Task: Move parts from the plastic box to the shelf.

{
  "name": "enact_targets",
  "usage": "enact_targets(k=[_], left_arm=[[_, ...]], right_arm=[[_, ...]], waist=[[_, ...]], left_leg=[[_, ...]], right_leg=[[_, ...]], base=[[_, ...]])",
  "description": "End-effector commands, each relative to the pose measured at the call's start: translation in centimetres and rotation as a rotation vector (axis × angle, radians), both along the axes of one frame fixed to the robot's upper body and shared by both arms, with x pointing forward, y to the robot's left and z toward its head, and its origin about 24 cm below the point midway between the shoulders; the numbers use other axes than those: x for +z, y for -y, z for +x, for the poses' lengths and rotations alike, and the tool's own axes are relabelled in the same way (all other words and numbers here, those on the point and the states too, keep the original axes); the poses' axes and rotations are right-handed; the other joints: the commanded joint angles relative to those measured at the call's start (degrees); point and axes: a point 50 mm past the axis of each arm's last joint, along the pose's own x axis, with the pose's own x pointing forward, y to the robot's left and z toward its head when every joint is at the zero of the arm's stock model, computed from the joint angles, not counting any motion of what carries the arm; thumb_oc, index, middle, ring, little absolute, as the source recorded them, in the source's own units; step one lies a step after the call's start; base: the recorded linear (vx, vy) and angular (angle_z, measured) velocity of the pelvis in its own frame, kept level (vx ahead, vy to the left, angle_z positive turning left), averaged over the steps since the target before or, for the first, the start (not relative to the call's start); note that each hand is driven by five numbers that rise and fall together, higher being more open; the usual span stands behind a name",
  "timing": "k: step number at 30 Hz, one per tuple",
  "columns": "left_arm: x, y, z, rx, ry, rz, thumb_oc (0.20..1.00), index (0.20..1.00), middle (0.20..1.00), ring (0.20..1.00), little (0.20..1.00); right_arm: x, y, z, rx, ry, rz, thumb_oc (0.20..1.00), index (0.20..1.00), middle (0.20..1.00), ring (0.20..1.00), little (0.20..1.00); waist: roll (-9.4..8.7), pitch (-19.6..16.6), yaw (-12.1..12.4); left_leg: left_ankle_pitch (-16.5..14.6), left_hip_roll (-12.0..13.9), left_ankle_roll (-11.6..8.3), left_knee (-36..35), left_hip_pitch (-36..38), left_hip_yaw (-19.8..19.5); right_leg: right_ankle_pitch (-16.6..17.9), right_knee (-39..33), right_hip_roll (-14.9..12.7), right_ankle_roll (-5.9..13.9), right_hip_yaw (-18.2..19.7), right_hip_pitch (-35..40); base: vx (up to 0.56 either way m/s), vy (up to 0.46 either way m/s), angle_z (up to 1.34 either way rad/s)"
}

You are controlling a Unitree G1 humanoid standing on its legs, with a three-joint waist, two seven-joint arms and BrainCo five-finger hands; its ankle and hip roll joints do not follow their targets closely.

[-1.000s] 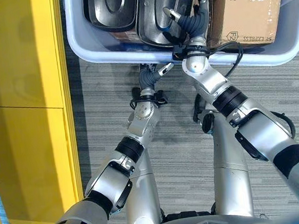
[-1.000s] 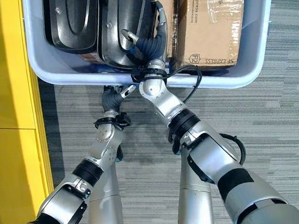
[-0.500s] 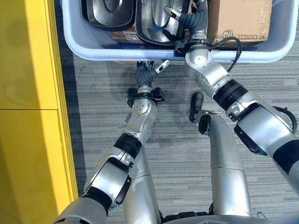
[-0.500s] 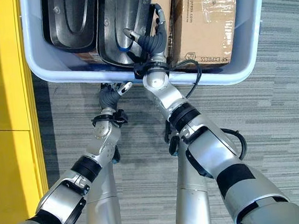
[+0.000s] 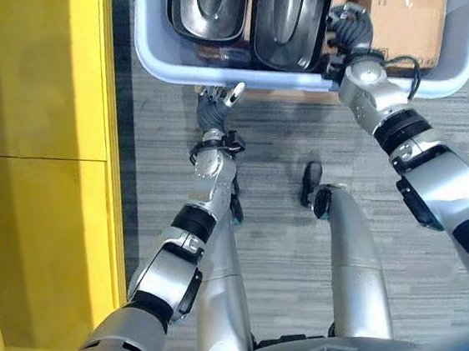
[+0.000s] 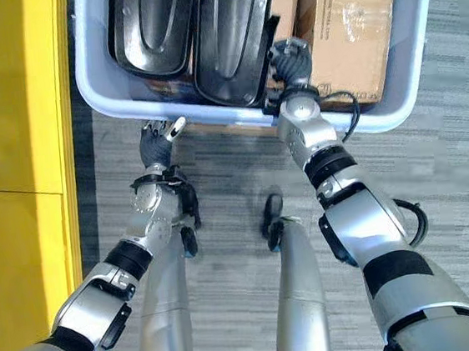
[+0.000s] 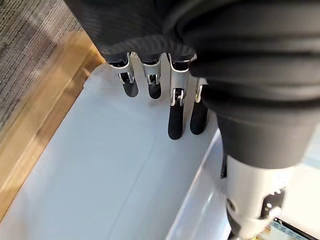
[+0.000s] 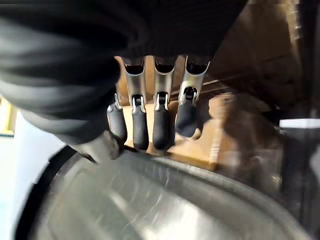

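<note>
Since a second ago your right hand (image 6: 291, 59) has slid off the face of the nearer black part and now sits at that part's right edge, between it and the cardboard box (image 6: 351, 21), while the whole view has shifted with the head. In the right wrist view its fingers (image 8: 161, 122) hang fairly straight over the part's curved rim (image 8: 200, 185), with brown cardboard behind them; you cannot tell from here whether the thumb has closed on the edge.

Your left hand (image 5: 210, 107) is outside the pale blue plastic box (image 6: 94, 81), just below its near wall. In the left wrist view its fingers (image 7: 176, 117) are straight and a little apart, pointing down along the box's white wall (image 7: 100, 170), holding nothing.

Both black moulded parts are in the box: one (image 5: 210, 6) on the left, the other (image 5: 289, 15) leaning just beside it, with a narrow gap between them. The cardboard box fills the right side of the plastic box. The yellow shelf unit (image 5: 40, 162) stands to your left, well apart from both hands.
</note>
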Motion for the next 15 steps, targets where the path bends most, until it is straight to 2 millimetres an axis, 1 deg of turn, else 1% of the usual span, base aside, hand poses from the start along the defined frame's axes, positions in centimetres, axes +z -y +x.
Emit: enact_targets(k=[1, 5, 12, 13, 15], left_arm=[[4.9, 0.7, 0.4, -0.024, 0.198, -0.044, 1.000, 1.000, 1.000, 1.000, 1.000], [4.9, 0.4, 0.4, -0.022, 0.200, -0.044, 1.000, 1.000, 1.000, 1.000, 1.000], [5.0, -0.1, 0.5, -0.027, 0.202, -0.036, 1.000, 1.000, 1.000, 1.000, 1.000], [4.9, -0.2, 0.6, -0.032, 0.203, -0.030, 1.000, 1.000, 1.000, 1.000, 1.000], [5.0, -0.2, 0.6, -0.034, 0.206, -0.031, 1.000, 1.000, 1.000, 1.000, 1.000]], right_arm=[[-11.4, 2.0, -1.4, -0.046, -0.432, -0.118, 0.200, 0.200, 0.200, 0.200, 0.200], [-11.2, 2.3, -1.4, -0.039, -0.413, -0.156, 0.200, 0.200, 0.200, 0.200, 0.200], [-10.7, 2.2, -1.1, 0.000, -0.407, -0.174, 0.200, 0.200, 0.200, 0.200, 0.200], [-9.9, 2.2, -1.0, -0.006, -0.359, -0.154, 0.200, 0.200, 0.200, 0.200, 0.200], [-9.3, 2.1, -0.8, -0.011, -0.330, -0.157, 0.200, 0.200, 0.200, 0.200, 0.200]], waist=[[3.64, 5.92, 2.22], [3.65, 5.92, 2.16], [3.75, 5.92, 2.23], [3.93, 5.92, 2.30], [4.00, 5.92, 2.31]], left_leg=[[-2.47, 0.25, 0.80, -2.89, 1.62, 1.02], [-2.54, 0.32, 0.76, -2.70, 1.71, 1.01], [-2.62, 0.35, 0.70, -2.74, 2.36, 1.06], [-2.59, 0.26, 0.67, -3.00, 3.07, 1.10], [-2.48, 0.20, 0.64, -3.26, 3.39, 1.19]], right_leg=[[-1.03, 4.73, 0.92, 0.54, 0.41, 0.95], [-1.02, 4.86, 0.91, 0.53, 0.43, 0.97], [-0.97, 4.69, 0.91, 0.47, 0.45, 1.48], [-0.91, 4.42, 0.97, 0.45, 0.46, 2.01], [-0.81, 4.17, 0.93, 0.51, 0.42, 2.31]], base=[[-0.01, -0.004, 0.05], [0.00, 0.000, 0.00], [0.00, -0.003, 0.00], [-0.03, -0.015, 0.00], [-0.02, -0.004, 0.00]])
